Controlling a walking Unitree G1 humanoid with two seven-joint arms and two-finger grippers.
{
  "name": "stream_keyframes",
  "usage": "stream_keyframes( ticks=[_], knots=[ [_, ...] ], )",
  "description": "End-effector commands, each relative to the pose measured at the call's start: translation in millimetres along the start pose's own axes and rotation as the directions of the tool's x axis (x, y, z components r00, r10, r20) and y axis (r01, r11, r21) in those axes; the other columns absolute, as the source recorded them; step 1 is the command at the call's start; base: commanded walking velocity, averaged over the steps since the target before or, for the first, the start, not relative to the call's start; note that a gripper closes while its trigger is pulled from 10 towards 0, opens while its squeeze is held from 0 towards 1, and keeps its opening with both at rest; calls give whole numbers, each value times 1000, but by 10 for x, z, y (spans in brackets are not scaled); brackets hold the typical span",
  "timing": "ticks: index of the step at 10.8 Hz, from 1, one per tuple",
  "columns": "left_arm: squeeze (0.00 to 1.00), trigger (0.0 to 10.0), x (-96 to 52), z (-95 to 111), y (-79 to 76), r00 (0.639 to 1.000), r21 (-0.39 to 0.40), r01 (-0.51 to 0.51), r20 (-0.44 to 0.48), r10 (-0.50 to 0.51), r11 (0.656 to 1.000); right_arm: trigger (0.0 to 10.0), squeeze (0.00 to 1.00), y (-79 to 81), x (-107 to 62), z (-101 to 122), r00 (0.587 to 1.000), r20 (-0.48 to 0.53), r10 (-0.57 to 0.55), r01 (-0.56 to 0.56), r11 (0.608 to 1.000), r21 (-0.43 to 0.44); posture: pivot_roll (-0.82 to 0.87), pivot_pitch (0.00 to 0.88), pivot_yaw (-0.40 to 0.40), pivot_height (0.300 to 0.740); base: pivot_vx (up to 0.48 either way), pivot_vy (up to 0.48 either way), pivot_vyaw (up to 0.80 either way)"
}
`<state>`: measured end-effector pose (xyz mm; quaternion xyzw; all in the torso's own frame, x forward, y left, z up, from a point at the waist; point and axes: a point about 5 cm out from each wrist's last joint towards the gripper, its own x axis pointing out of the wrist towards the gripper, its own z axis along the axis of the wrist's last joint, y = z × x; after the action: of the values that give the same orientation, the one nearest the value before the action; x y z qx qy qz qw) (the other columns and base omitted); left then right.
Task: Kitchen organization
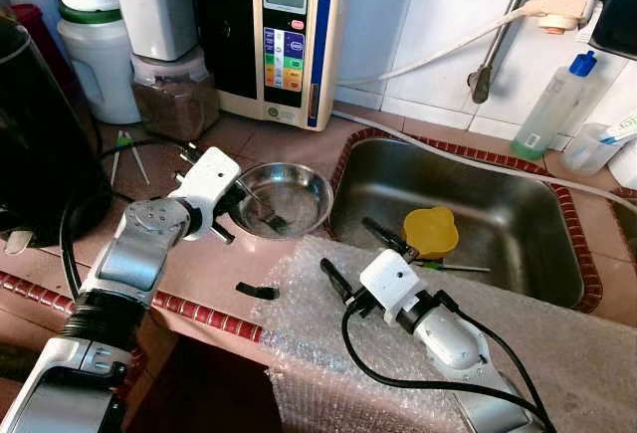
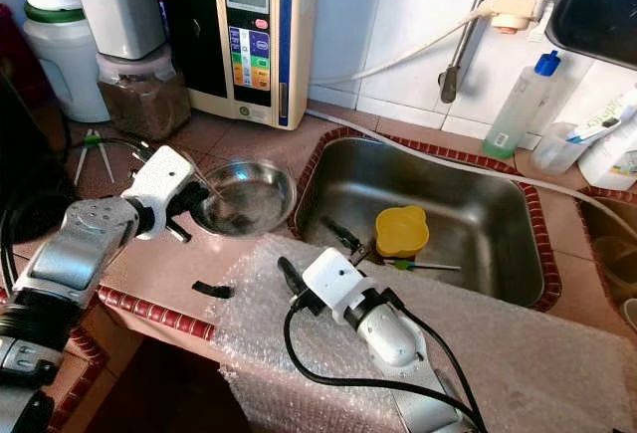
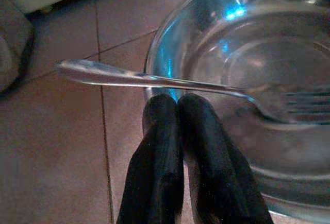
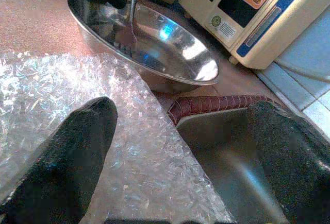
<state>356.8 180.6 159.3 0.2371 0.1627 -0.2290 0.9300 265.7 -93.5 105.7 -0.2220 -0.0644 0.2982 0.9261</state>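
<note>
With our closed left gripper empty beside the handle of the thin, stiff, slippery fork (image 3: 170, 82), tines inside the steel bowl (image 1: 299, 186) at frame centre, we judge it light; our right gripper (image 1: 363, 244) gapes empty.

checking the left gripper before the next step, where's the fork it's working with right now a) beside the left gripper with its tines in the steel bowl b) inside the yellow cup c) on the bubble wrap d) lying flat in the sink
a: the left gripper is shut beside the fork, whose tines reach into the steel bowl on the counter beside the sink.
</note>
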Motion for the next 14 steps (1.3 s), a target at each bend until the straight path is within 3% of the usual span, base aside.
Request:
stream_keyframes(
  ticks=[1,3,4,5,8,10,14],
  knots=[
    [0,10000,-20,-13,-2,1000,18,4,-15,-4,1000,10000,1000,-35,2,-9,1000,-4,-11,11,1000,-8,179,0,-52,740,0,0,0],
    [0,10000,-49,64,31,999,29,-25,22,24,999,10000,1000,-41,12,-14,1000,-4,-14,14,1000,-6,184,0,-52,740,0,0,0],
    [212,10000,-29,116,10,998,9,-45,51,45,999,10000,1000,-43,17,-12,1000,-2,-15,15,1000,-6,184,0,-52,740,0,0,0],
    [996,10000,-20,150,-9,996,-23,-48,74,50,999,10000,1000,-44,19,-11,1000,-1,-16,16,1000,-6,184,0,-52,740,0,0,0],
    [1000,10000,19,343,-17,968,-192,-114,200,152,975,10000,1000,-48,32,-2,1000,4,-19,19,1000,-8,179,0,-58,740,0,0,0],
    [1000,10000,87,326,-101,969,-287,-132,163,185,949,10000,1000,-38,55,16,1000,11,-17,17,1000,-9,176,0,-59,740,0,0,0],
    [1000,10000,13,257,-325,989,-312,-78,97,114,947,10000,1000,-48,44,4,1000,8,-19,19,1000,-13,174,0,-56,740,0,0,0]
  ],
)
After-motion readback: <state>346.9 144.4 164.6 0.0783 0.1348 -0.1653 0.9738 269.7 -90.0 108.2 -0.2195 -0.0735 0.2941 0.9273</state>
